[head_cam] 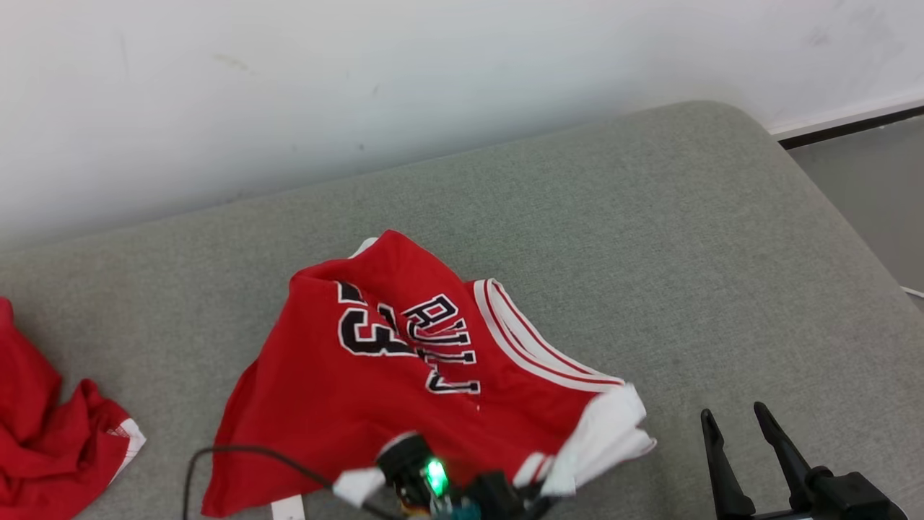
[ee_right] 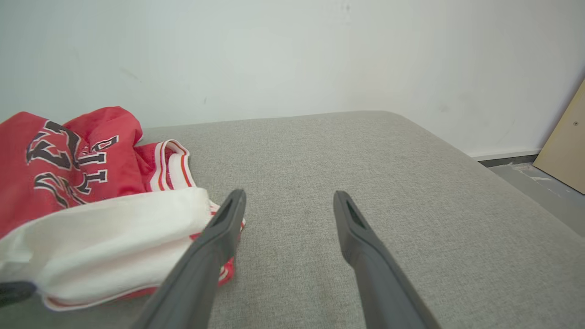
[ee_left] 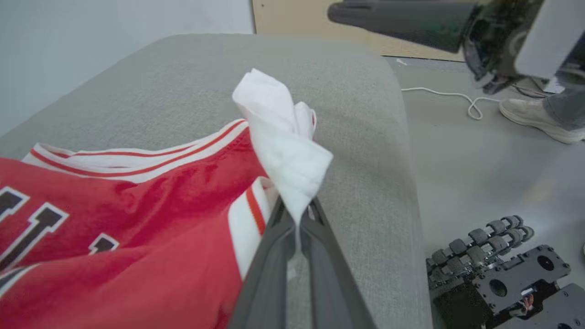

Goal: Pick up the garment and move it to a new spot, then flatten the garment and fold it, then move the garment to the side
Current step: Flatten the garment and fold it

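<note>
At the near edge of the grey cushion [head_cam: 650, 253], I am clamping the crumpled garment [ee_left: 137, 205] by its white hem in my closed left gripper [ee_left: 298, 218] for lifting, while my right gripper [head_cam: 733, 412] is hovering open, empty, beside it.

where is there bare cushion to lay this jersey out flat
Widest bare stretch: the grey cushion right of the red jersey, from the wall down to the open right gripper. A narrower strip lies between jersey and wall. Crowded at left, where a second red garment lies.
</note>
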Available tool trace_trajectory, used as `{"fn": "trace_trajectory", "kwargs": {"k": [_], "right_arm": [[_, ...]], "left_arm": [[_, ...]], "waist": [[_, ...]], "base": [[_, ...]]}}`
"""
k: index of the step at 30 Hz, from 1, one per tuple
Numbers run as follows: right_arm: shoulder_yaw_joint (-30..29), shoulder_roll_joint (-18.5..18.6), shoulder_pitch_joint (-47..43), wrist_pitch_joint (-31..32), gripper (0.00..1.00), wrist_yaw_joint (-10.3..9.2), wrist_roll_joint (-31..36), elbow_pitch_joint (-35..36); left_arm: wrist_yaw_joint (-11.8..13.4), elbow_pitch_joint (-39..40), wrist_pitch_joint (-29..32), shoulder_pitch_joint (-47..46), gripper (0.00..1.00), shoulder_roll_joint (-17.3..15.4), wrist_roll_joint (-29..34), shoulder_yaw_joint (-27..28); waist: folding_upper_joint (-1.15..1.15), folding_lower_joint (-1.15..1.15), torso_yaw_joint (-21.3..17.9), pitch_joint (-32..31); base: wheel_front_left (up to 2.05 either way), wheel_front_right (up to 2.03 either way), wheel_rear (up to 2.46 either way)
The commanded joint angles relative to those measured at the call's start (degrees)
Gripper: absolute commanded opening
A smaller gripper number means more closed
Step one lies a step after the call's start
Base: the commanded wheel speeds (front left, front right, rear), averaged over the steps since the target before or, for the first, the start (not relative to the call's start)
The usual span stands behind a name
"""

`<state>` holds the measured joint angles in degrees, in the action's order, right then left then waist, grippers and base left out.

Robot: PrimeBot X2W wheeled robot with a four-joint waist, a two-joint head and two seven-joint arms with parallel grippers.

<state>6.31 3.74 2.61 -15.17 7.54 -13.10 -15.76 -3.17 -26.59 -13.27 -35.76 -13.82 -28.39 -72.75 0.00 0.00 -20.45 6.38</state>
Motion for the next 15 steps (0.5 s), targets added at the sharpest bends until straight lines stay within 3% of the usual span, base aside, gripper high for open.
{"fn": "trace_trajectory", "kwargs": {"k": [1, 2, 4, 5, 9, 15], "right_arm": [[-0.26, 0.52, -0.28, 0.04, 1.0, -0.11, 0.36, 0.05], [-0.26, 0.7, -0.41, 0.04, 1.0, -0.11, 0.38, -0.05], [-0.37, 0.95, -0.65, 0.04, 1.0, -0.11, 0.49, -0.17], [-0.47, 0.99, -0.8, 0.04, 1.0, -0.11, 0.47, -0.16], [-0.76, 1.16, -1.47, 0.05, 1.0, -0.11, 0.47, 0.05], [-1.51, 1.1, -2.18, 0.04, 1.0, -0.11, 0.58, 0.54]], "left_arm": [[-0.28, 0.23, -0.69, 1.48, 0.0, -0.25, 1.62, -0.17], [-0.53, 0.17, -1.15, 2.44, 0.0, -0.41, 4.6, -0.44], [-1.56, 0.21, -1.72, 4.64, 0.5, -0.27, 9.68, -0.66], [-2.1, -0.09, -1.91, 5.91, 1.0, -0.22, 11.48, -0.69], [-3.29, 0.81, -1.89, 9.48, 1.0, 0.32, 12.48, -0.62], [-4.16, 3.14, -1.88, 9.5, 1.0, -0.65, 6.69, 1.38]], "waist": [[0.0, 0.0, -0.09, -0.32], [0.0, 0.0, -0.19, -0.61], [0.0, 0.0, -0.44, -1.19], [0.0, 0.0, -0.57, -1.44], [0.0, 0.0, -0.76, -2.17], [0.0, 0.0, -0.08, -2.23]], "base": [[0.0, 0.0, 0.0], [0.0, 0.0, 0.0], [0.0, 0.0, 0.0], [0.0, 0.0, 0.0], [0.0, 0.0, 0.0], [0.0, 0.0, 0.0]]}}
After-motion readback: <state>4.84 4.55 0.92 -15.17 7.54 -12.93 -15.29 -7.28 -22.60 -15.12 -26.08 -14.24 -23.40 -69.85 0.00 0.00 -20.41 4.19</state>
